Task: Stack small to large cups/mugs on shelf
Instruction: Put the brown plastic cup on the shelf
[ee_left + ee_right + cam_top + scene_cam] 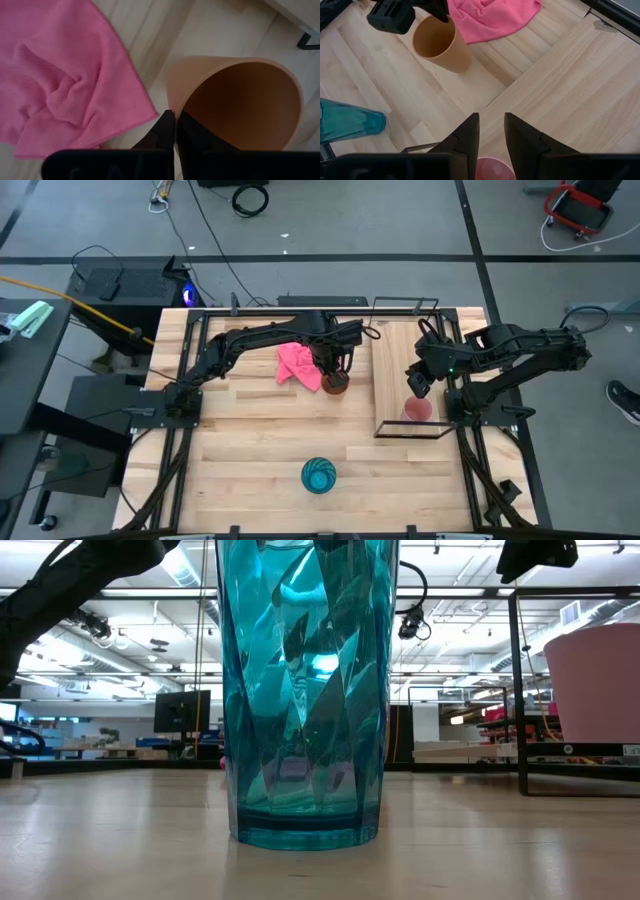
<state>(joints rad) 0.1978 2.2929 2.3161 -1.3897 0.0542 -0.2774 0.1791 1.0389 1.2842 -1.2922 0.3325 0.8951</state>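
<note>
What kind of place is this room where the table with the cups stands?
Probably a robotics lab or workshop in a large open hall. The low view shows a high ceiling with rows of strip lights and far desks with a monitor. From above, cables lie on a bare grey floor around the butcher-block table.

Robotics lab / open industrial workspace. Butcher-block table (260,450) sits in a black metal frame on a grey concrete floor (400,220) with loose cables (205,230). Low view: exposed ceiling with strip lights (130,615), a monitor (182,710) and other benches behind. Red chair (578,205) sits on the floor off to the far right.
</note>
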